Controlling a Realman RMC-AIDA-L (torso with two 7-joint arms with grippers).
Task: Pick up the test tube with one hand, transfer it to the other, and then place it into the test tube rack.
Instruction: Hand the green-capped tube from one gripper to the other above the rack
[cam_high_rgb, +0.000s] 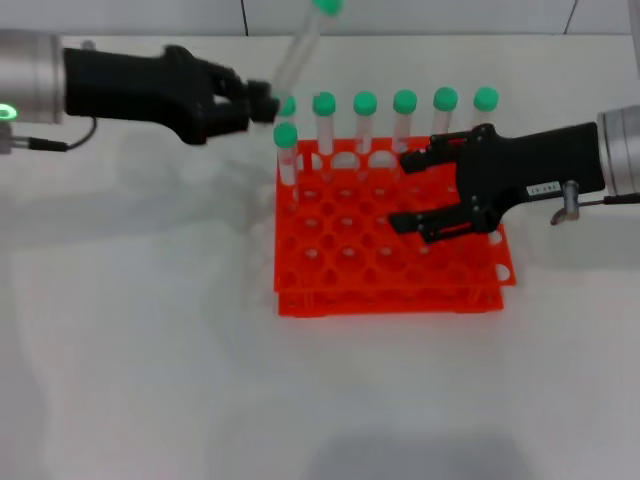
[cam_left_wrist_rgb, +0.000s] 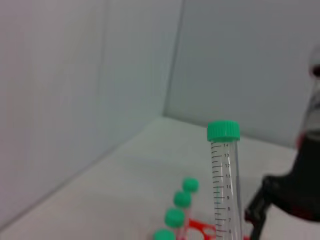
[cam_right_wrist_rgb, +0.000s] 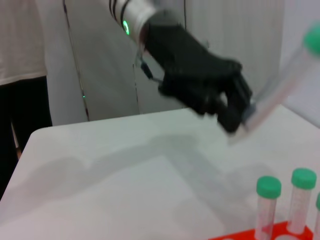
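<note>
My left gripper (cam_high_rgb: 264, 102), black and unlabelled on the arm with the green light, is shut on the lower end of the test tube (cam_high_rgb: 300, 45). The tube tilts up and away, its green cap at the head view's top edge, just right of the rack's back left corner. The tube also shows in the left wrist view (cam_left_wrist_rgb: 225, 185) and, blurred, in the right wrist view (cam_right_wrist_rgb: 280, 85), held by the left gripper (cam_right_wrist_rgb: 240, 117). My right gripper (cam_high_rgb: 405, 190), with the white label, is open and empty over the right part of the orange-red test tube rack (cam_high_rgb: 390, 270).
Several green-capped tubes (cam_high_rgb: 404, 115) stand in the rack's back row, and one (cam_high_rgb: 286, 150) stands in the second row at the left. They also show in the wrist views (cam_left_wrist_rgb: 182, 200) (cam_right_wrist_rgb: 268, 200). The white table (cam_high_rgb: 150, 350) lies around the rack.
</note>
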